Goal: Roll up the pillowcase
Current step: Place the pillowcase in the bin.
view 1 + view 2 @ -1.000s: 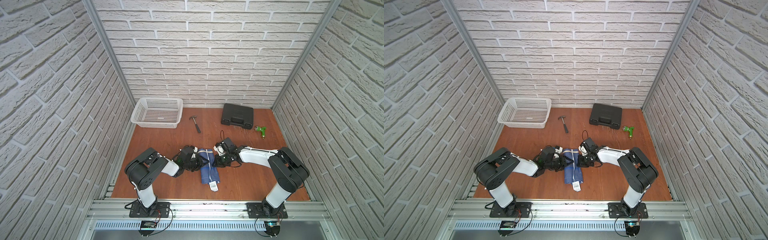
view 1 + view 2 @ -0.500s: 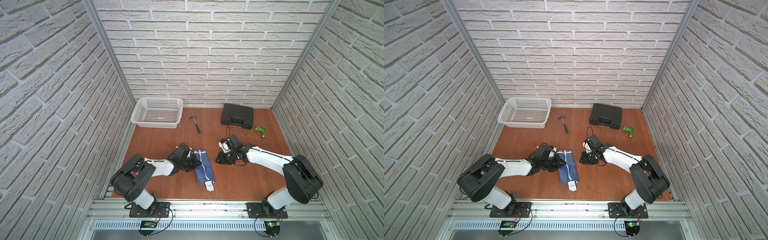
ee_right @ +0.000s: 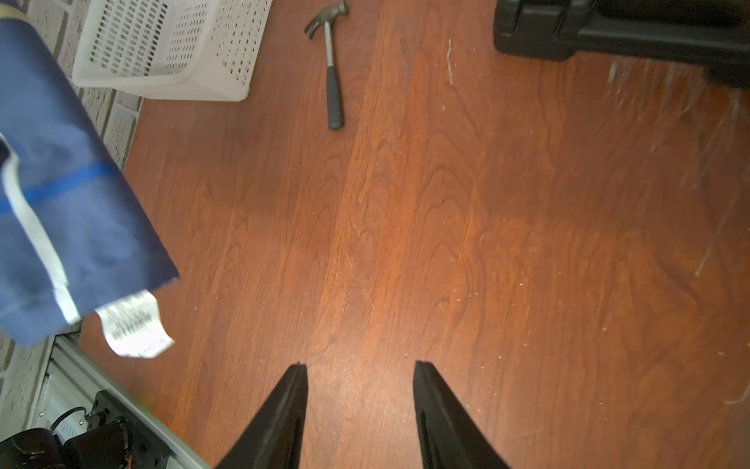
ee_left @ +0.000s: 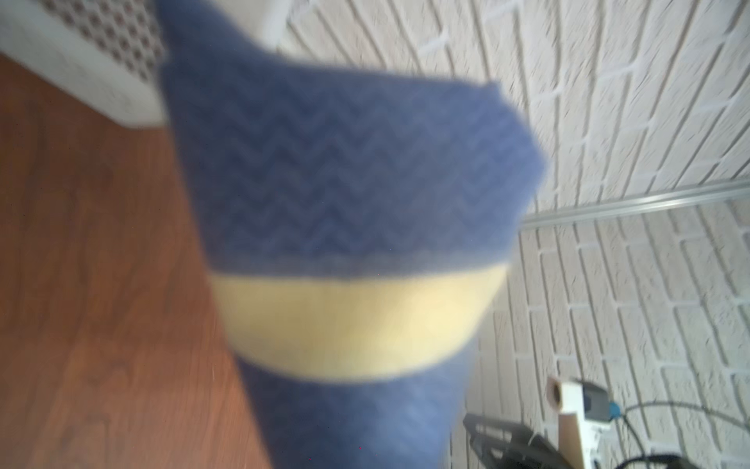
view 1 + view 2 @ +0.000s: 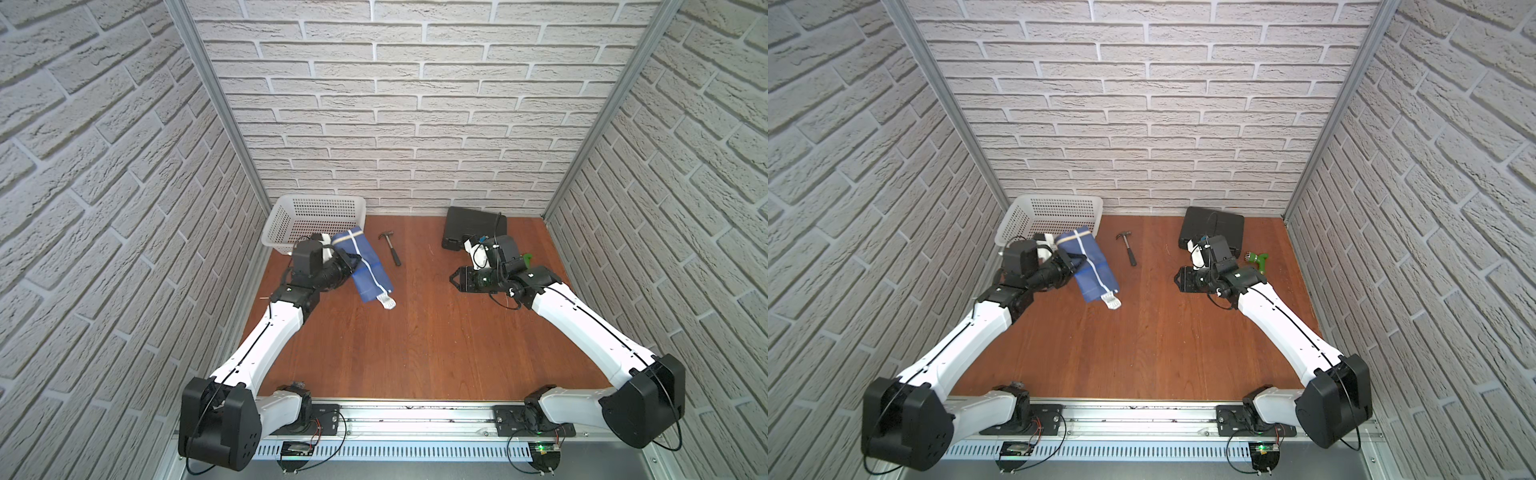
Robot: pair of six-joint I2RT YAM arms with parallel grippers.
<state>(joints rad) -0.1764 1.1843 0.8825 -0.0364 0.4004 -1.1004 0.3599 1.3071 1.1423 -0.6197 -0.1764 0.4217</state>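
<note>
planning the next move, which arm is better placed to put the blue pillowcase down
Left. The left gripper is shut on the pillowcase, apparently lifted beside the basket, so it can likely lower it directly. The right gripper is open, empty, over the table well apart from the cloth.

Bare floor (image 5: 415, 332) centrally (hammer (image 5: 391, 251) farther back)

In a top view the left arm (image 5: 270, 332) reaches from the lower left of the frame to the middle left, wrist raised, with the left tool (image 5: 352, 263) clamped on the pillowcase (image 5: 370, 270). The right arm (image 5: 582, 316) stretches from the lower right to the middle right, its wrist bent so the right tool (image 5: 454, 279) points left. The right wrist view shows its fingers (image 3: 284, 414) parted above the counter (image 3: 446, 243).
</note>
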